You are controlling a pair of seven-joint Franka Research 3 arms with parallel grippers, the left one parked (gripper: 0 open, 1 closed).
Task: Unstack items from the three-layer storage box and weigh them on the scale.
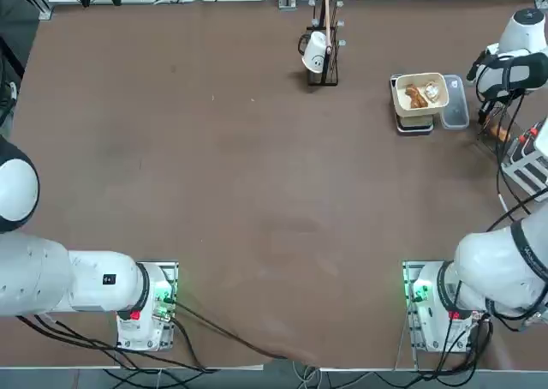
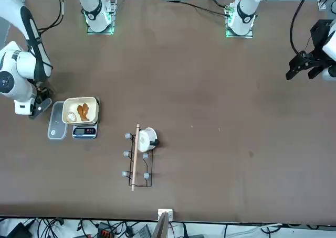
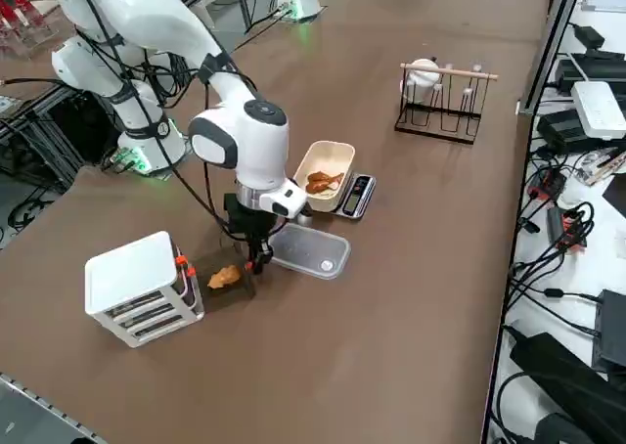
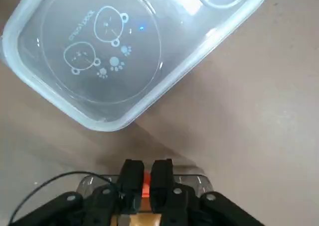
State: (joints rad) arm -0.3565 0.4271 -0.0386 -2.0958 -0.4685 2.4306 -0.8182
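Right side view: right claw [image 3: 256,264] low over tabletop [image 3: 411,297], pinched on clear drawer tray [image 4: 192,181] holding orange-brown lump [image 3: 224,277], just beside three-layer storage box [image 3: 137,286]. Scale [image 3: 355,195] tray already has lumps. Likely light, slippery plastic; grip the rim, keep level.

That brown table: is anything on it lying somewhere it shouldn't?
One orange-brown lump lies in the clear drawer tray held by the right gripper, between the white storage box and the clear lid. The other lumps sit in the cream tray on the scale.
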